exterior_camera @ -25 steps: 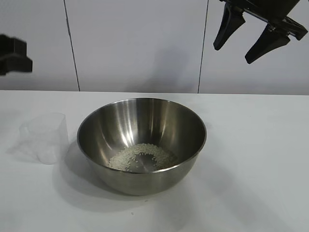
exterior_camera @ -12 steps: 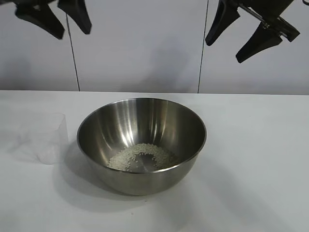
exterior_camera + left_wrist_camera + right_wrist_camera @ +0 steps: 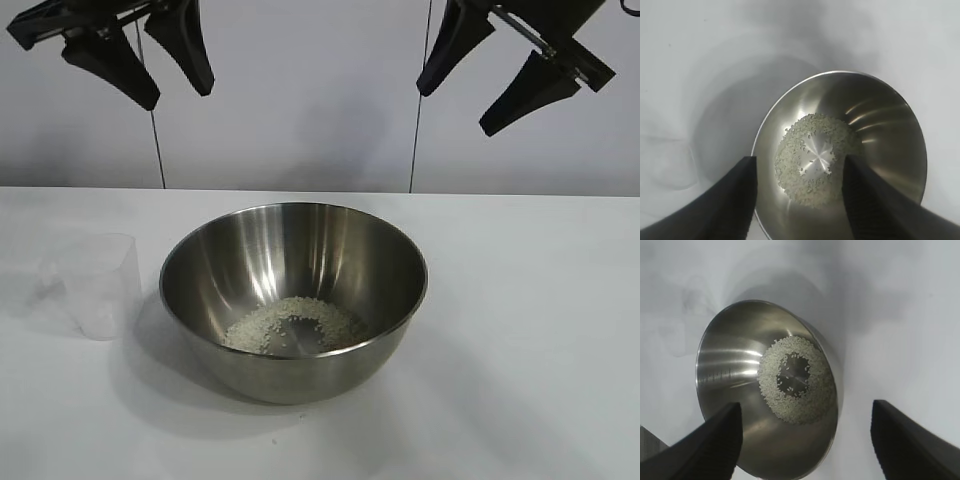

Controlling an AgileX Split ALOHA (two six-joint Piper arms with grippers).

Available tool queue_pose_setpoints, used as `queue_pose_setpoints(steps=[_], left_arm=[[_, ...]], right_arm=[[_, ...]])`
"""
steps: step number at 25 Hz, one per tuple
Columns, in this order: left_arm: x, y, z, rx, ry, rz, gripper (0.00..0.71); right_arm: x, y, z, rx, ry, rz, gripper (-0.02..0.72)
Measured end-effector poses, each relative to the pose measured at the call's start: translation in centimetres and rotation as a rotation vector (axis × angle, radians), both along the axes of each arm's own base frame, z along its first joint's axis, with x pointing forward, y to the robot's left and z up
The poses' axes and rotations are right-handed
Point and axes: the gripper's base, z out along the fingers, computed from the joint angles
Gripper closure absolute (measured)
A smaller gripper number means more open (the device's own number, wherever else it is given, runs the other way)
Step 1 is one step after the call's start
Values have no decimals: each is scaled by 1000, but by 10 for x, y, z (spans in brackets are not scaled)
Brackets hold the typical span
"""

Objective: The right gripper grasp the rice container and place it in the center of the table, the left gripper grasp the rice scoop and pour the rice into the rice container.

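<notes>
Swung up into view since a second ago, the black left claw (image 3: 150, 80) hangs open and empty, like the right claw (image 3: 460, 100), above the rice-ringed shiny steel bowl (image 3: 293, 300) on the white counter (image 3: 520, 330)

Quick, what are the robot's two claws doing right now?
Left gripper: open, holding nothing, high above the table.
Right gripper: open, holding nothing, also up high.
</notes>
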Motion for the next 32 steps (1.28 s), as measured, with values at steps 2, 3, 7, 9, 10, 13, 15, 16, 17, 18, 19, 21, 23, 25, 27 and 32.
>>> queue_pose_setpoints(steps=[2, 3, 7, 9, 10, 13, 15, 16, 17, 18, 19, 21, 23, 25, 27, 32], left_arm=[[0, 0, 5, -6, -1, 3, 324], [-1, 0, 5, -7, 8, 9, 324], [-4, 1, 3, -3, 55, 24, 324], [-4, 0, 3, -8, 63, 28, 324], [-4, 0, 3, -12, 65, 28, 324], [-3, -1, 2, -14, 70, 29, 324], [-3, -1, 2, -15, 72, 30, 324], [-3, -1, 2, -15, 72, 30, 324], [-3, -1, 2, -16, 72, 30, 324], [-3, -1, 2, -16, 72, 30, 324], [-3, -1, 2, -16, 72, 31, 324], [-3, -1, 2, -16, 72, 31, 324], [-3, -1, 2, -16, 72, 31, 324], [-3, -1, 2, -16, 72, 31, 324], [-3, -1, 2, -16, 72, 31, 324], [-3, -1, 2, -16, 72, 31, 324]], right_arm=[[-1, 5, 0, 6, 4, 12, 208], [-2, 6, 0, 10, 5, 15, 208], [-2, 7, 1, 14, 6, 17, 208], [-2, 7, 1, 14, 6, 17, 208], [-2, 7, 1, 14, 7, 18, 208], [-2, 7, 1, 14, 7, 18, 208], [-1, 7, 1, 14, -1, 13, 208], [0, 7, 1, 15, -12, 6, 208], [1, 7, 1, 15, -21, 1, 208], [2, 7, 1, 15, -28, -3, 208], [3, 6, 2, 16, -38, -10, 208], [5, 6, 2, 16, -62, -24, 208], [8, 6, 3, 17, -88, -40, 208], [11, 5, 4, 19, -116, -57, 208], [14, 5, 5, 20, -149, -77, 208], [21, 4, 8, 26, -222, -123, 208]])
